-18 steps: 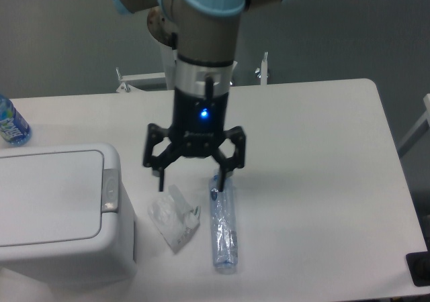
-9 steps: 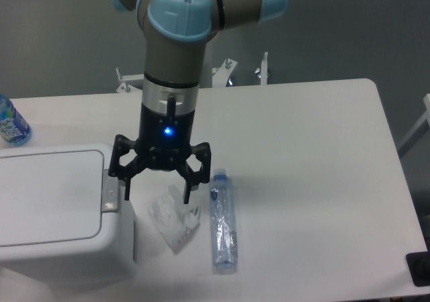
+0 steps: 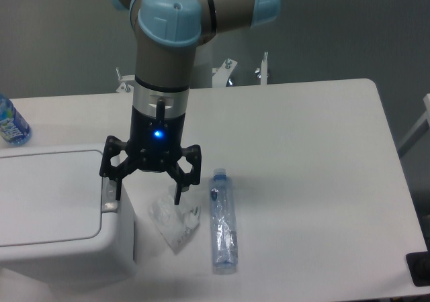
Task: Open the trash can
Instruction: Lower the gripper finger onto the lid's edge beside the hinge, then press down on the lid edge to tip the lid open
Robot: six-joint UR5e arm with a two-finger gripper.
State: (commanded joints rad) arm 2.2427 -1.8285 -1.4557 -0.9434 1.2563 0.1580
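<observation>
While the trash can [image 3: 57,215] sits at the front left corner of the table [image 3: 302,147] with its flat white lid down, the gripper [image 3: 149,186] hangs right at the can's right edge, fingers spread wide and holding nothing at all. One fingertip [image 3: 117,193] is over the small grey button tab [image 3: 109,196] on the lid's right side, though from this angle I honestly can't tell if it's touching or just above it. The other fingertip [image 3: 179,196] is out past the can, over a crumpled clear wrapper [image 3: 175,220] lying on the table just right of the can. So the can's right rim is basically between the two fingers. A clear plastic bottle [image 3: 223,221] lies on its side just right of the wrapper, cap pointing away. Another bottle with a blue label [image 3: 11,123] stands at the far left edge, behind the can.
</observation>
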